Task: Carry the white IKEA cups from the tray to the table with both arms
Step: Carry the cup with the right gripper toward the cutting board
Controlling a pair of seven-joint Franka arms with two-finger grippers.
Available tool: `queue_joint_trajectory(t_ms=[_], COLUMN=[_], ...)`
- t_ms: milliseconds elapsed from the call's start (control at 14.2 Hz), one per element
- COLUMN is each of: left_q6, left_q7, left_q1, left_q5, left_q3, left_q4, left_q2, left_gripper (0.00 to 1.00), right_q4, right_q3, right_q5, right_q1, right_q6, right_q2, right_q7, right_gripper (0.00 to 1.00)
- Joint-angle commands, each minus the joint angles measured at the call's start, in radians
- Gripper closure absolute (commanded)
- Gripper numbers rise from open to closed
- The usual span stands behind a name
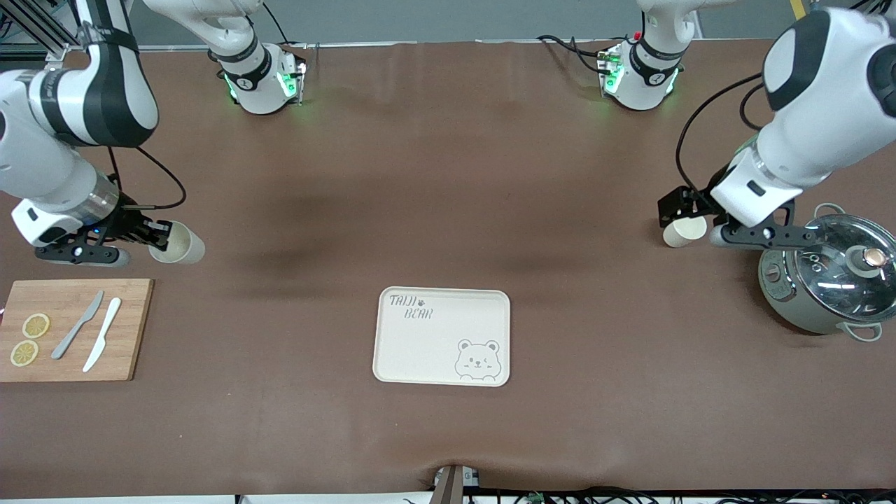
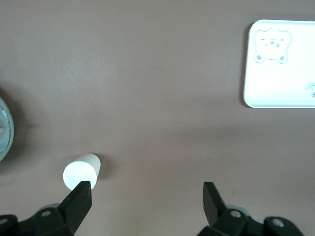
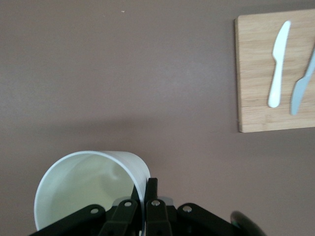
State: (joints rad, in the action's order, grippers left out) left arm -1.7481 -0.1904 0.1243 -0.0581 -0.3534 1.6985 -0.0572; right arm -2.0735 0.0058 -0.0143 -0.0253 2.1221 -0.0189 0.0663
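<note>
Nearest the front edge of the tabletop [image 1: 448,434], at its middle: the tray [image 1: 442,336], bare of cups, so both already lifted off for setting down apart. Farther in, at the right arm's end beside the cutting board [image 1: 73,329]: right gripper [image 1: 162,236] shut on the rim of one cup [image 1: 178,243], tilted, apparently not yet set down. Toward the left arm's end, beside the pot [image 1: 826,276]: second cup [image 1: 684,232] standing on the tabletop, apparently released, with left gripper [image 2: 146,195] spread wide, holding nothing.
</note>
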Motion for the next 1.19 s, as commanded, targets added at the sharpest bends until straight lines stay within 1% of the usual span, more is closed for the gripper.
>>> queue_joint_trajectory(t_ms=[0,140,281,351,632,842,912,1123], left_q6=[0.123,0.163,0.174,0.176,0.211,0.216,0.216,0.21], left_q7=[-0.058,-0.058,-0.046,-0.041,0.061,0.141,0.153,0.164], left_q1=[-0.037,-0.046,-0.051,-0.061,-0.066,-0.066,-0.067,-0.067], left_q5=[0.027,0.027,0.029,0.029,0.08,0.081,0.092,0.13], left_q3=[0.007,0.013,0.036,0.048,0.099,0.175,0.188,0.191], left_q4=[-0.108,-0.141,-0.152,-0.151,-0.142,-0.132,-0.128,-0.109], left_q2=[0.0,0.004,0.017,0.025,0.054,0.073,0.073,0.059], left_gripper=[0.0,0.0,0.0,0.0,0.0,0.0,0.0,0.0], right_q4=[-0.108,-0.166,-0.22,-0.229,-0.229,-0.231,-0.231,-0.234], right_q3=[0.014,0.014,0.014,0.014,0.014,0.014,0.014,0.014], right_q5=[0.063,0.077,0.077,0.077,0.074,0.07,0.07,0.07], right_q1=[-0.019,-0.015,-0.008,-0.008,-0.002,-0.002,-0.002,-0.002], right_q6=[0.111,0.215,0.338,0.379,0.502,0.579,0.596,0.663], right_q2=[0.034,0.027,-0.01,-0.035,-0.13,-0.186,-0.202,-0.243], right_q7=[-0.017,-0.019,-0.019,-0.019,-0.022,-0.022,-0.022,-0.022], right_gripper=[1.0,1.0,1.0,1.0,1.0,1.0,1.0,1.0])
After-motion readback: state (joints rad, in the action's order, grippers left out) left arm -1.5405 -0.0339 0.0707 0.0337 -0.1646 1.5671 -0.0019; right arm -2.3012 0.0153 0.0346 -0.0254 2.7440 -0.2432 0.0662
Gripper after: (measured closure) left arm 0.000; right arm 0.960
